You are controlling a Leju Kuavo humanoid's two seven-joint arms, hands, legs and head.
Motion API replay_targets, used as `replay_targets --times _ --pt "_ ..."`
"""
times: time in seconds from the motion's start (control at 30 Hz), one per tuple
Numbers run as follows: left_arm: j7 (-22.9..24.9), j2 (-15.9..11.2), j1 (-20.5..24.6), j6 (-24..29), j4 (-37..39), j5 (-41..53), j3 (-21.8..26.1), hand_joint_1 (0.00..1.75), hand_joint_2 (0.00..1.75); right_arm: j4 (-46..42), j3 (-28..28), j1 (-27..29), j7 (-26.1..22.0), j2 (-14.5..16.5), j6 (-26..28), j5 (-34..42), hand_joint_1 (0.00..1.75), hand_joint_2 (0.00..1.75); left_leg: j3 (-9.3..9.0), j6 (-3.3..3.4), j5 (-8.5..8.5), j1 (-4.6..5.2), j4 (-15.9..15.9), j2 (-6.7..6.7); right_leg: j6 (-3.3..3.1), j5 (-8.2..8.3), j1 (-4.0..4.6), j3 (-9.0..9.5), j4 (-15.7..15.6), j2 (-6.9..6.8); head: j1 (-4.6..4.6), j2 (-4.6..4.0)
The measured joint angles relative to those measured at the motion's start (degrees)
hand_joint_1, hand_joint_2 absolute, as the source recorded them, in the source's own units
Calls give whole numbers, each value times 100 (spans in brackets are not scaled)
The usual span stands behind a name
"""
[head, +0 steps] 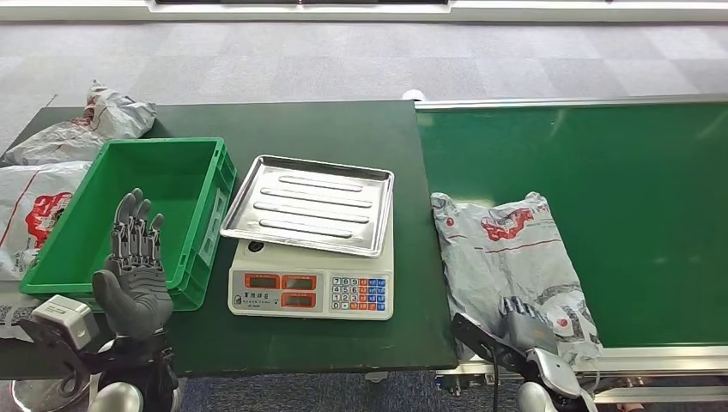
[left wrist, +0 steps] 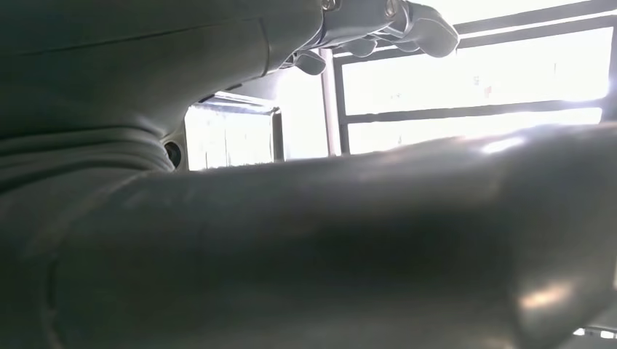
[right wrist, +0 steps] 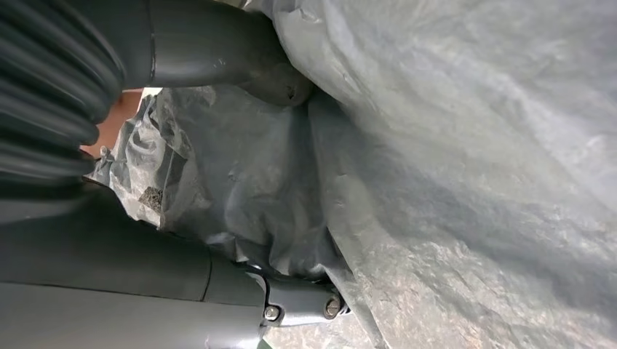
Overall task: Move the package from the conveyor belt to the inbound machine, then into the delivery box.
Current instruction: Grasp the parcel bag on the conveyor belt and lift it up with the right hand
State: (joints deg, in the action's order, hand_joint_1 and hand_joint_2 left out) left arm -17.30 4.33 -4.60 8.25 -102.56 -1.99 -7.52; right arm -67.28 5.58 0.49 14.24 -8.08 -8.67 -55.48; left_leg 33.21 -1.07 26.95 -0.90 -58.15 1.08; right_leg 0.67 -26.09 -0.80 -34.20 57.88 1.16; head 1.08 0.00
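Grey poly mailer package (head: 508,257) lies flat on the green conveyor belt (head: 635,189), near its left edge, next to the dark surface (head: 343,129). Right robot hand (head: 525,330) is at the package's near end, fingers on and under the film; the right wrist view shows them dug into the bag folds, but not gripping the package. Left robot hand (head: 136,270) is raised, fingers spread, holding nothing, in front of the green crate (head: 163,176). Weighing scale (head: 311,287) with steel tray (head: 309,204) sits between crate and belt. Risk: thin slack film, hand only at one end, so the bag may sag, slip out, or drag and snag on the belt rim or scale tray edge during transfer.
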Motion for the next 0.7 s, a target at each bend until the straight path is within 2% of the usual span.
replay_targets --times 0.07,0.13,0.27,0.43,0.7 --pt "-2 0 -22 1 -2 -6 0 0 0 41 21 -17 -83 52 285 -61 103 175 6 0 2 1 0 0 0 0 -1 8 0 1 -1 0" --pt "-14 0 -72 1 -16 -7 0 0 0 59 54 -13 -177 90 604 -184 175 175 15 1 3 1 0 0 0 0 -1 12 0 1 -1 0" --pt "-49 0 -213 1 -94 -7 0 0 0 42 100 39 -166 155 1179 -594 175 175 -4 1 -5 1 0 3 1 3 -1 6 0 -2 -1 0" --pt "-76 2 -326 1 -165 -5 1 0 0 -130 100 131 -164 211 1567 -843 175 175 -3 0 -5 1 0 8 -2 -1 -1 4 0 -4 0 0" --pt "-258 27 -532 1 -248 -4 3 0 0 -962 -11 595 -212 361 2650 -1463 175 175 3 -3 9 1 0 9 -4 -18 -1 -4 0 -6 0 0"
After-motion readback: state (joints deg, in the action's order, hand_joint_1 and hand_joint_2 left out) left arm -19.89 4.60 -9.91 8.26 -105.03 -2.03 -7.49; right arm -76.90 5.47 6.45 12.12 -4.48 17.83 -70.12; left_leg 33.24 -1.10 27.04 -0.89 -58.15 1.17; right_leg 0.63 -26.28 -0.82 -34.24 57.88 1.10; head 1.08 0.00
